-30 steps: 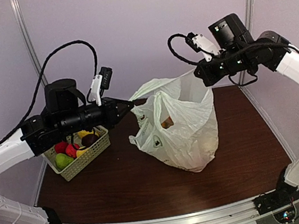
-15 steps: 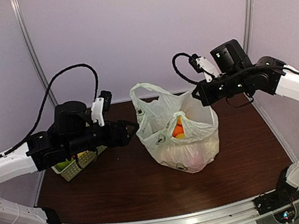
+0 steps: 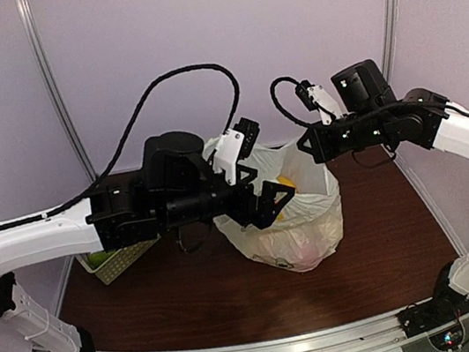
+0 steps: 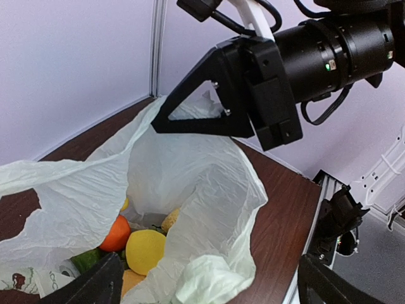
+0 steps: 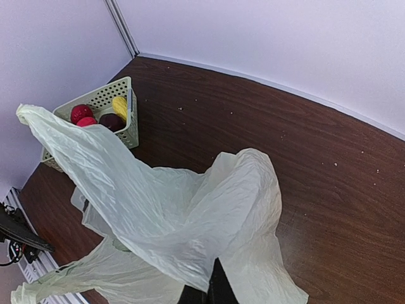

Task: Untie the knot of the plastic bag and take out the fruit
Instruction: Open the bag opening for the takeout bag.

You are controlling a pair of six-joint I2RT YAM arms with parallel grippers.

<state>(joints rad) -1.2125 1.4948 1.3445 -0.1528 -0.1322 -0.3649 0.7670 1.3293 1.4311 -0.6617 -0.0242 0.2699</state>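
The plastic bag (image 3: 301, 232) stands on the table with its mouth open; no knot shows. Inside lies the fruit: an orange one (image 4: 116, 233), a yellow one (image 4: 147, 250), a peach-coloured one (image 4: 131, 282) and something green (image 4: 85, 259). My left gripper (image 3: 276, 203) hovers over the bag's mouth, open, with nothing between its fingers (image 4: 88, 285). My right gripper (image 3: 305, 143) is shut on the bag's far rim and holds it up; in the right wrist view the gripper (image 5: 212, 290) pinches the thin plastic (image 5: 177, 215).
A pale green slotted basket (image 5: 101, 104) with red, dark and yellow fruit stands at the table's left back; the left arm hides most of the basket (image 3: 114, 261) from above. Bare dark wood (image 3: 388, 241) lies right of the bag.
My left gripper has opened, let go of the bag's handle and swung right over the bag's mouth. The bag has stayed on the table, still held by the right gripper.
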